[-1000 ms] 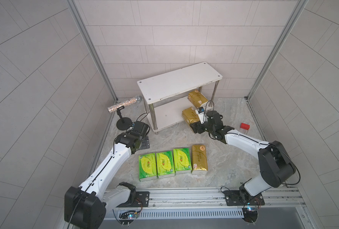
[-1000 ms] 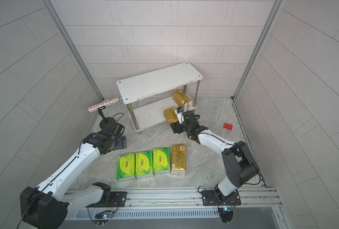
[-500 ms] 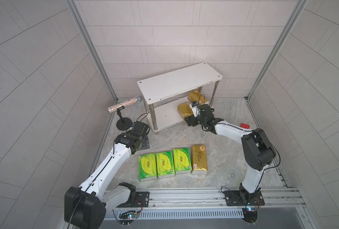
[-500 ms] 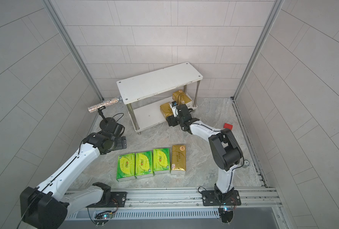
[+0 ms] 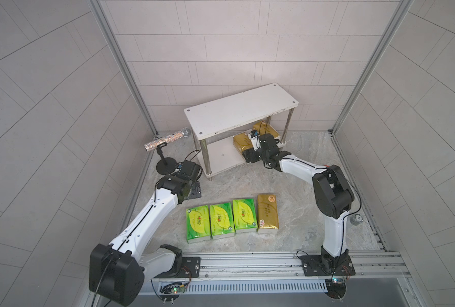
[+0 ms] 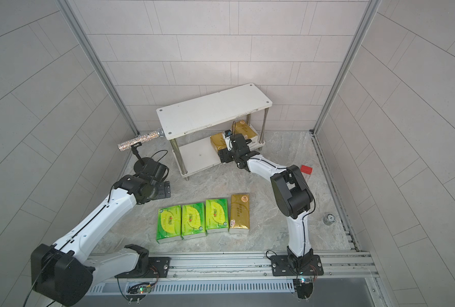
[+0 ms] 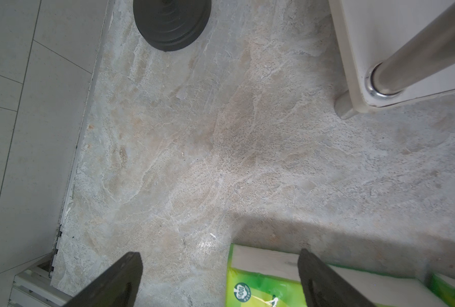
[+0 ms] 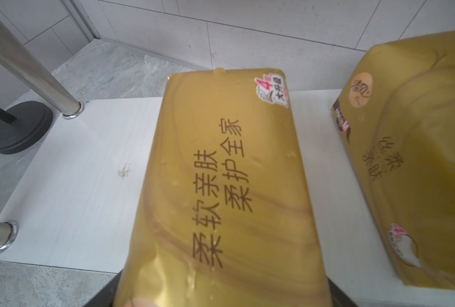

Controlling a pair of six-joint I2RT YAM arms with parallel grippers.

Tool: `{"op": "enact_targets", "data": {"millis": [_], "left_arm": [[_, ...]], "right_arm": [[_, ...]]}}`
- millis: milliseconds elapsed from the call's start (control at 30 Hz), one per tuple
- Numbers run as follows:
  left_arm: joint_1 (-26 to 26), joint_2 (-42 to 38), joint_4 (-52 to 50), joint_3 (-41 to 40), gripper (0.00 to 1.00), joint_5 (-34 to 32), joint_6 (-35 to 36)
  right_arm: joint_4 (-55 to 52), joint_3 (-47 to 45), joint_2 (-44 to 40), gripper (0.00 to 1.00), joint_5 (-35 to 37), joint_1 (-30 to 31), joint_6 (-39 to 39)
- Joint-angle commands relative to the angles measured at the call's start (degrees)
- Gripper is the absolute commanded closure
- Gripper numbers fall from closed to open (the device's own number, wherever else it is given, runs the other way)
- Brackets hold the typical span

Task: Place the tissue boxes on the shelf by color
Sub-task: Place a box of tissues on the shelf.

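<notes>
Both top views: shelf (image 5: 237,111) at 12 o'clock, upper board bare. On the lower board (image 5: 221,154) first gold pack (image 5: 268,129) rests, and right pincer (image 5: 245,152) is pinching second gold pack (image 5: 240,141) there. At 6 o'clock, three green packs (image 6: 193,220) and last gold pack (image 6: 239,212) wait on marbled desk (image 5: 295,202), tiled walls (image 5: 221,53) around.
Left wrist: left pincer (image 7: 219,255) spread, empty.
Right wrist: second gold pack over white lower board.

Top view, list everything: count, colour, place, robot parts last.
shelf: 1, white, chrome legs, back wall.
green tissue boxes: 3, green-yellow, row on the floor.
gold tissue boxes: 3, gold; one ends that row, two at the shelf's lower board.
microphone: 1, glittery, beside the shelf.
red block: 1, red, by side wall.
small silver object: 1, silver, beside the right arm.
left gripper: 1, black, open above floor.
right gripper: 1, black, closed on a gold tissue box.
</notes>
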Motion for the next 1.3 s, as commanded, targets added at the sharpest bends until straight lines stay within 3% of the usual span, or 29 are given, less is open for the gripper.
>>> {"op": "enact_targets", "data": {"millis": [0, 1267], "left_arm": [[0.3, 0.2, -0.9, 1.3, 0.00, -1.7, -0.6], [0.3, -1.3, -3.0, 1.3, 0.00, -3.1, -1.0]], "right_arm": [[-1.2, 2.8, 1.1, 0.14, 1.2, 0.3, 0.2], [-5.0, 13.6, 12.2, 0.11, 3.8, 0.6, -2.2]]}}
